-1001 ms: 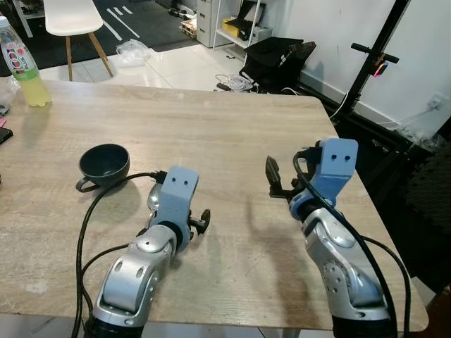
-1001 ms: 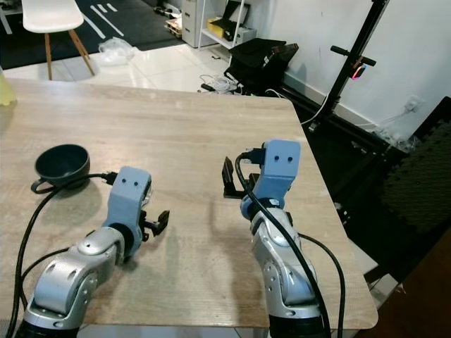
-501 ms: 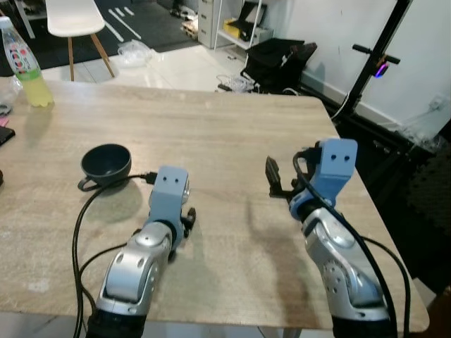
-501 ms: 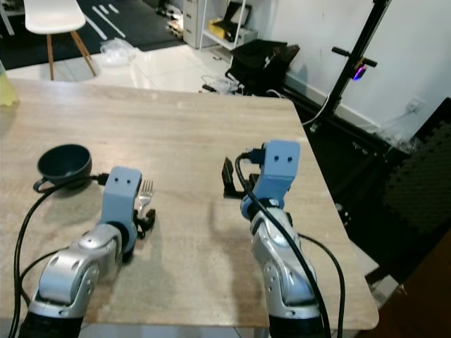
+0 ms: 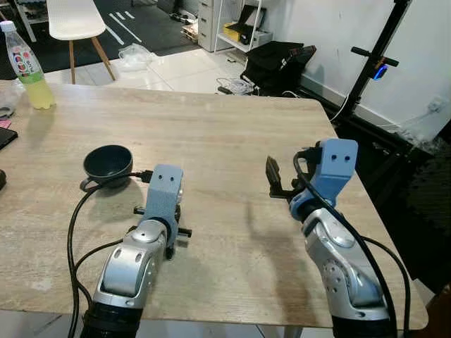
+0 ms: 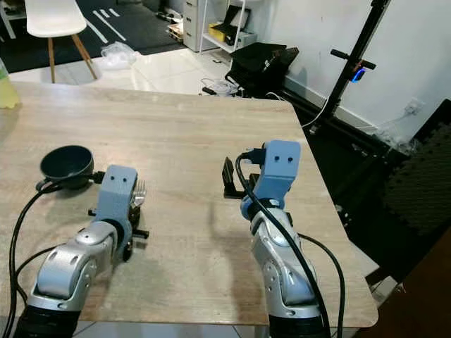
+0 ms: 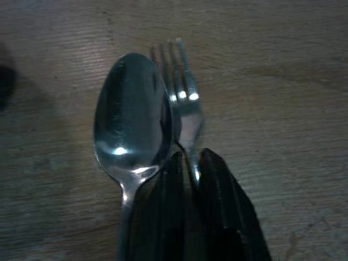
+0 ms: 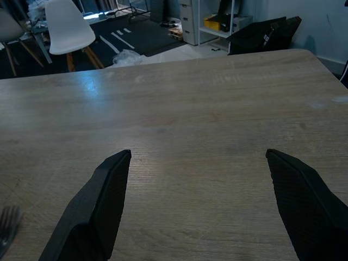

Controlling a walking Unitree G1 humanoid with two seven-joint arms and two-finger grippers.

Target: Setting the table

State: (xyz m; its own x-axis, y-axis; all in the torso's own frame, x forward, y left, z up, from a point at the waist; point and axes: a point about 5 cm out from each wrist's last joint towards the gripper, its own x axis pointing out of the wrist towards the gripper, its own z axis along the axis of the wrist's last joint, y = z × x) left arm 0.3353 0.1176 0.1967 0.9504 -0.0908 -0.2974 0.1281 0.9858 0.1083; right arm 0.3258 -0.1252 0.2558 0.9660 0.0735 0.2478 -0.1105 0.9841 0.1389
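While my left claw (image 7: pixel 187 174) rests low on the tabletop (image 5: pixel 225 127), its two black fingers (image 7: pixel 217 196) are pinched on the neck of a fork (image 7: pixel 185 103). A spoon (image 7: pixel 133 114) lies just left of the fork, bowl up, touching or nearly touching it; its handle runs back beside my fingers, and I cannot tell whether they grip it too. Both pieces lie flat on the wood with their heads pointing to the far side. From my head, the fork's tines (image 6: pixel 140 189) peek out just right of my left wrist's blue housing.

Just far-left of that wrist sits a dark bowl (image 5: pixel 108 161), upright, with a small handle on its near-left side. My arm's black cable curls past it.

My right claw (image 8: pixel 198 206) hovers above the tabletop's right half, released, its fingers (image 8: pixel 100 201) spread wide with bare wood between them, well apart from the cutlery.

At the far-left corner stands a bottle (image 5: pixel 25 67) of yellow-green drink. Beyond the tabletop are a white chair (image 5: pixel 74 17), a black bag (image 5: pixel 278 60) on the floor and a black stand (image 5: pixel 377 60) at the right.
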